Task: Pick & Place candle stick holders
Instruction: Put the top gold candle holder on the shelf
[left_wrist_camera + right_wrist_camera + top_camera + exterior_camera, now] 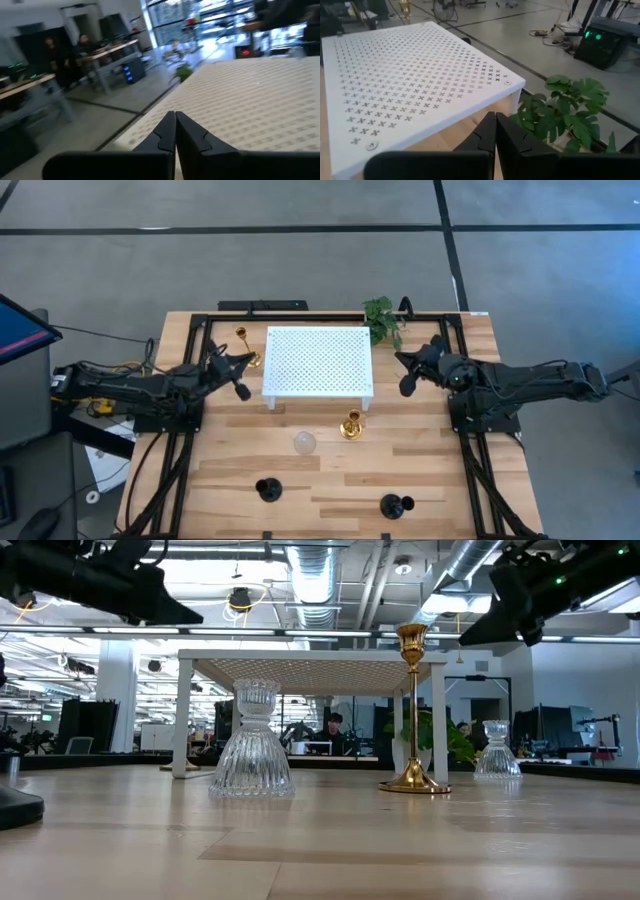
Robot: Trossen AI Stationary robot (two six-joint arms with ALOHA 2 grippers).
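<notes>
Wooden table (pixel 330 480), viewed left to right: left gripper (pixel 243 376), fingers pressed together, empty, just beside gold holder (pixel 243 345); white perforated stand (pixel 318 362); second gold holder (pixel 351 424) near stand's corner; right gripper (pixel 404 372), likewise closed, empty.

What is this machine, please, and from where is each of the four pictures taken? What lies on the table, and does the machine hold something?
It is a robot with two dark arms at a wooden table. One picture looks down from above, one looks level across the tabletop, and two come from cameras on the wrists. The left pincer and the right pincer are shut and hold nothing, beside a white perforated stand. Around it stand two gold candle holders, two clear glass holders, two black holders and a small green plant.
</notes>
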